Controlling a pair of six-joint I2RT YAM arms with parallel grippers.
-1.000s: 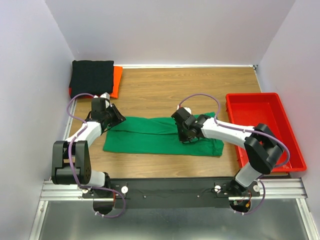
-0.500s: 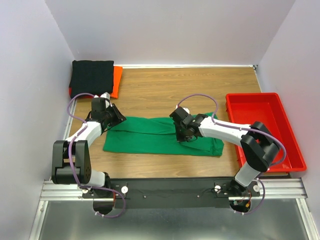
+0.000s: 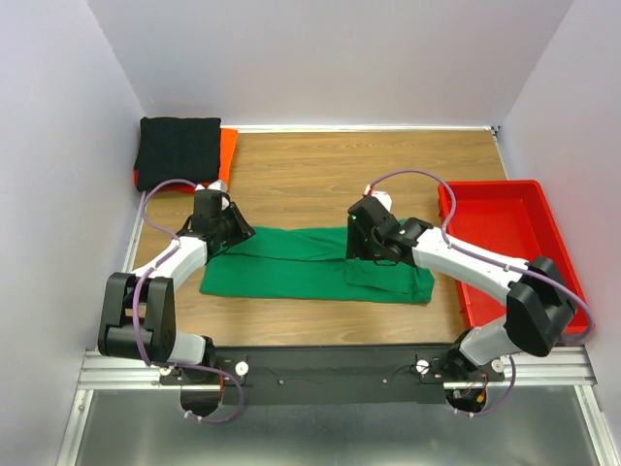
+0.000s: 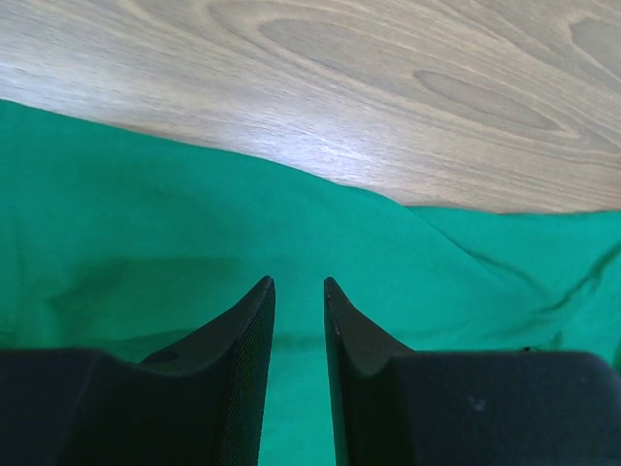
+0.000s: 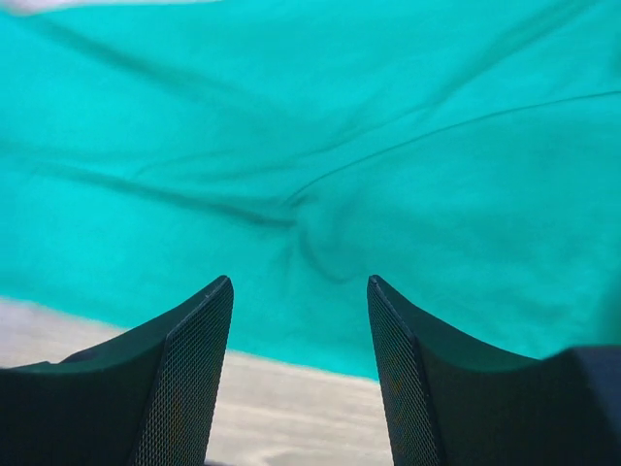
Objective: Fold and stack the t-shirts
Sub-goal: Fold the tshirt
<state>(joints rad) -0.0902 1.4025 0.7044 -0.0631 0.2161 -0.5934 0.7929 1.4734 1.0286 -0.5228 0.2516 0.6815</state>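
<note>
From above, the green t-shirt (image 3: 291, 264) lies as a long folded strip mid-table. The black t-shirt (image 3: 179, 150) sits on the orange-red t-shirt (image 3: 227, 155) at 10 o'clock.

Left wrist: the left gripper (image 4: 299, 283), fingers a narrow slit apart, grips nothing above the green cloth.

Right wrist: the right gripper (image 5: 299, 282), partly spread and empty, hovers over a crease.

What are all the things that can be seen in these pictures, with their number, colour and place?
green t-shirt: 1, bright green, laid out at the table's middle
black t-shirt: 1, black, folded, far left corner
orange-red t-shirt: 1, orange-red, under the black t-shirt, its edge showing
tray: 1, red, right side
table: 1, brown wood
left end effector: 1, black, over the green t-shirt's left end, slightly open
right end effector: 1, black, over its right part, open
</note>
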